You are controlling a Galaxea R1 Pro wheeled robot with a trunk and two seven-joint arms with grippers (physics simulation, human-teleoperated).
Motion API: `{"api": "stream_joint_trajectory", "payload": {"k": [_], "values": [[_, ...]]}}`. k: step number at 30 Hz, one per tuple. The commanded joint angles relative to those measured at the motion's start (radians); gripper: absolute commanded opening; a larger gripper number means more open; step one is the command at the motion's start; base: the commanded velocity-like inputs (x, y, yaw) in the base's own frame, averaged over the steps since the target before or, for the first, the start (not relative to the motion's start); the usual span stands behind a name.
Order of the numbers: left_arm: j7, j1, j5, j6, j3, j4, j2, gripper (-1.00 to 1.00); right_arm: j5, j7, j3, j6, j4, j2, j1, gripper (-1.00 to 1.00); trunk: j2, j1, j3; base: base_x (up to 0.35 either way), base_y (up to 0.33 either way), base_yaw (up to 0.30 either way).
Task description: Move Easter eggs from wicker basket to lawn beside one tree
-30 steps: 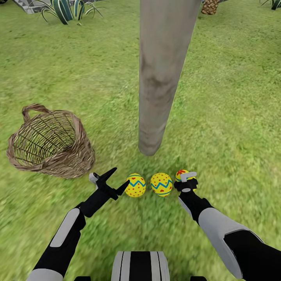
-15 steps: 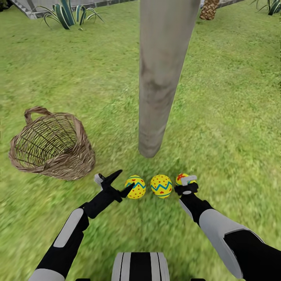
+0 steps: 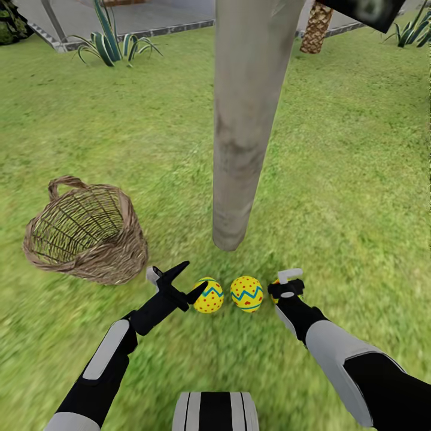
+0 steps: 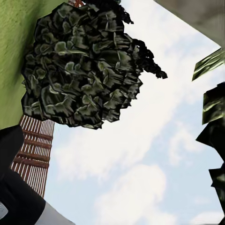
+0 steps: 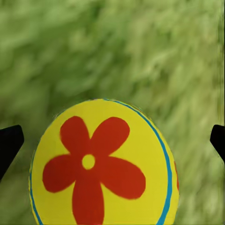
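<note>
In the right wrist view the right gripper (image 5: 112,140) has its fingers (image 5: 9,143) spread wide at the frame edges, apart from the yellow flower-marked Easter egg (image 5: 101,164) between them; it looks released onto the bright green lawn (image 3: 359,179). At lower centre of the head view, two more zigzag-banded eggs (image 3: 246,293) lie below the pale grey-beige tree trunk (image 3: 245,120). The left gripper (image 3: 179,280), fingers parted, holds nothing. The woven-twig wicker basket (image 3: 87,236) at left looks empty.

Your right wrist camera: yellow Easter egg (image 5: 101,164) centred low, red flower mark facing lens, blue band along rim. Dark tool fingertips (image 5: 8,143) at both frame edges, spread clear of egg. Blurred lawn (image 5: 117,47) behind.
</note>
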Motion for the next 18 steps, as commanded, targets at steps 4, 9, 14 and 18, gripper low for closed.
{"api": "stream_joint_trajectory", "payload": {"k": [4,9,14,18], "values": [[-0.004,-0.001,-0.002,0.004,-0.001,0.001,0.000,1.00,0.005,-0.006,0.005,0.006,-0.018,0.001,0.000,1.00,0.001,-0.002,0.015,0.000,0.000,0.000],[-0.004,-0.001,-0.003,0.004,-0.001,0.001,0.000,1.00,0.005,-0.010,0.005,0.011,-0.028,0.002,0.000,1.00,0.002,-0.004,0.034,0.000,0.000,0.000],[-0.004,-0.001,-0.003,0.004,-0.001,0.001,0.000,1.00,0.005,-0.009,0.005,0.016,-0.045,0.004,0.000,1.00,0.003,-0.006,0.054,-0.304,0.000,0.000],[-0.003,-0.001,-0.003,0.004,-0.001,0.001,0.000,1.00,0.004,-0.008,0.005,0.016,-0.047,0.004,0.000,1.00,0.004,-0.008,0.069,-0.342,0.000,0.000]]}}
